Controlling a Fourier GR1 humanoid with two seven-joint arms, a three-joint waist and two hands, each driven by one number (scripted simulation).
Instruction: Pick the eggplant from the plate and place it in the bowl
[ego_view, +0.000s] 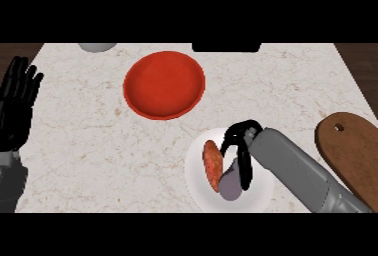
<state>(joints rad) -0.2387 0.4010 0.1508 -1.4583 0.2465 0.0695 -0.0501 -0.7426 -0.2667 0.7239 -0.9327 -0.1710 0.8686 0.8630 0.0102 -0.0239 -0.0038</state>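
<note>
Eggplant (231, 189) lies on the white plate (193, 172) at the near edge of the tabletop (88, 150), still far from its goal. At the far left, the left hand (16, 107) rests open with fingers up, out of the way since this job needs one arm. The red bowl (164, 85) sits farther back, left of the plate and well apart from it, mouth up to receive the eggplant. On the plate an orange vegetable (212, 165) lies just beside the eggplant. The right hand (242, 142) comes in from the right, forearm slanted, wrist bent down, fingers curled round the eggplant's upper end, apparently grasping it. A wooden board (354, 150) lies far right.
</note>
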